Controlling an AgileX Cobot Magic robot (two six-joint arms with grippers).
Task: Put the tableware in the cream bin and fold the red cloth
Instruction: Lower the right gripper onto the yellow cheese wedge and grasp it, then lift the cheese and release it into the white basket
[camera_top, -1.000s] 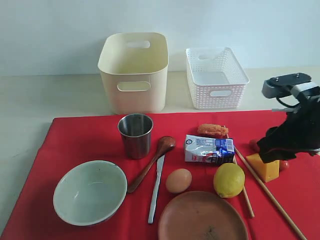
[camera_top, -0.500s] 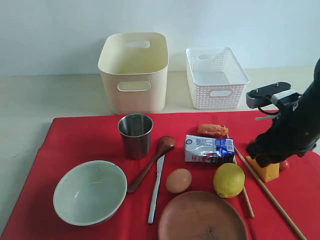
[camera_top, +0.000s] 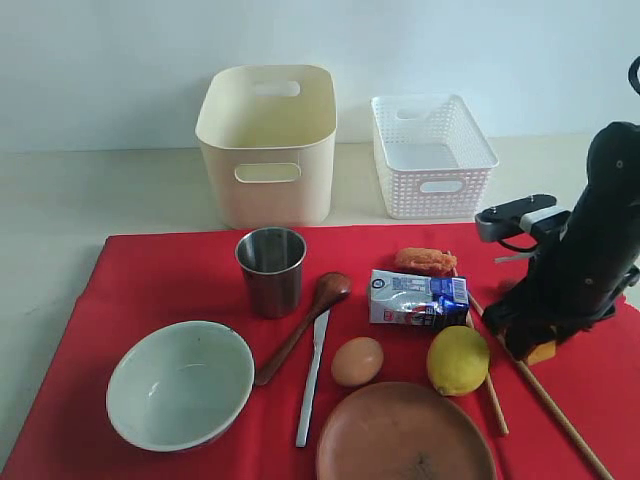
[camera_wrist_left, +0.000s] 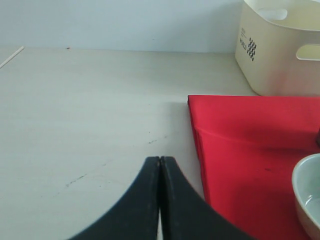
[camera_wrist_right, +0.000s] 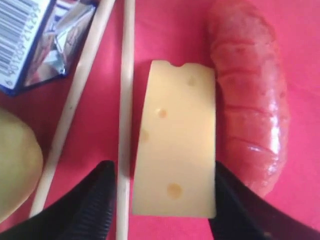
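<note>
Right claw (camera_wrist_right: 164, 166) is spread wide and low over the bright red fabric cloth (camera_wrist_right: 165, 30). Its black fingers straddle a pale yellow holed cheese wedge (camera_wrist_right: 175, 135) and one of the pair of long, slim, pale wooden chopsticks (camera_wrist_right: 125, 75), pinching neither. The second stick lies just outside one finger, and a glossy red sausage (camera_wrist_right: 250, 100) lies just beyond the other. Well beyond, off the cloth, stands the tall cream plastic bin (camera_top: 266, 150). Left claw (camera_wrist_left: 160, 159) is pressed together over the bare pale table (camera_wrist_left: 75, 100), beside the cloth's edge.
</note>
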